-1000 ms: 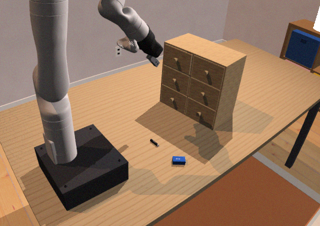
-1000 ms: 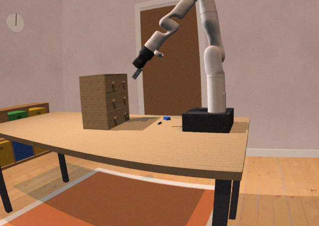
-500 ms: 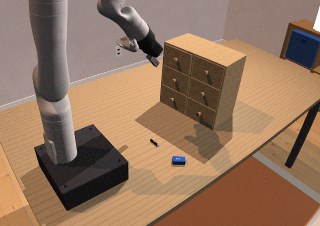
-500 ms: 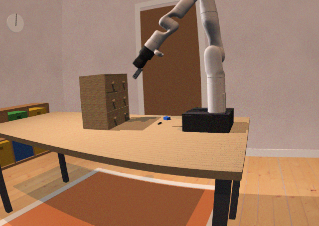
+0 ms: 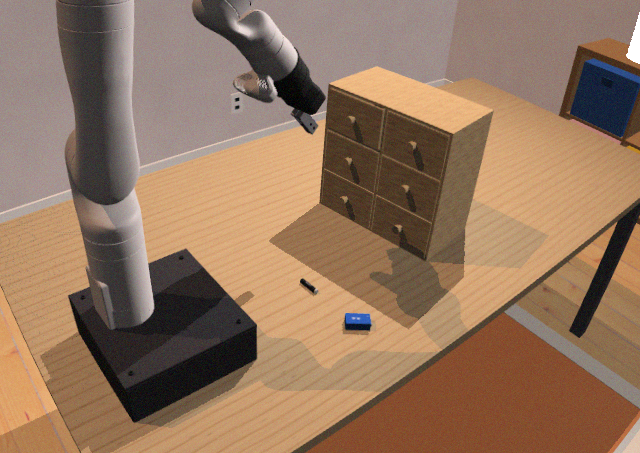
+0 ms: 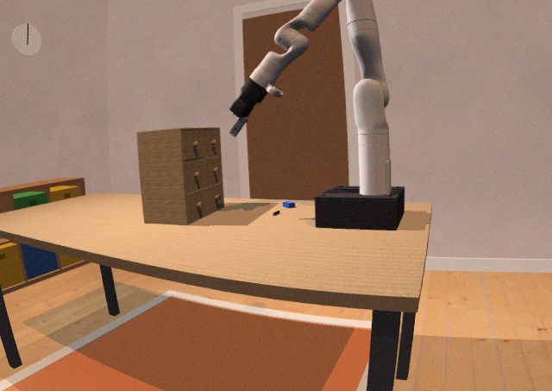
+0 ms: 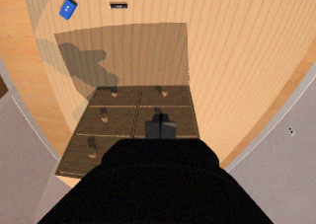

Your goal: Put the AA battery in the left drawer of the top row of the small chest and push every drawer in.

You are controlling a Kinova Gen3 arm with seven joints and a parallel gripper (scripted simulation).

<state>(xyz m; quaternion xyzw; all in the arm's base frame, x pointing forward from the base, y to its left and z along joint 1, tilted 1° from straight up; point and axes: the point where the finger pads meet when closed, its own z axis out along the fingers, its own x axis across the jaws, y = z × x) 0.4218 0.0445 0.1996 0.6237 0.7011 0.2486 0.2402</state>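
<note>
The small wooden chest (image 5: 467, 179) (image 6: 161, 177) (image 7: 116, 122) stands upright with all six drawers pushed in. The left drawer of the top row (image 5: 366, 130) (image 6: 203, 153) has a small knob (image 5: 352, 120) (image 6: 195, 142); in the wrist view the gripper hides this drawer. The black AA battery (image 5: 309, 286) (image 6: 276, 212) (image 7: 118, 6) lies on its side on the table in front of the chest. My gripper (image 5: 311, 129) (image 6: 233, 134) (image 7: 161, 122) is shut and empty. It hangs tilted down in front of the chest's upper left part, apart from it.
A blue box (image 5: 357, 321) (image 6: 288, 204) (image 7: 68, 9) lies near the battery. The arm's black base (image 5: 206, 329) (image 6: 352, 211) stands on the table (image 5: 217, 195) (image 6: 267, 249), facing the drawers. The chest's shadow falls between its front and the battery.
</note>
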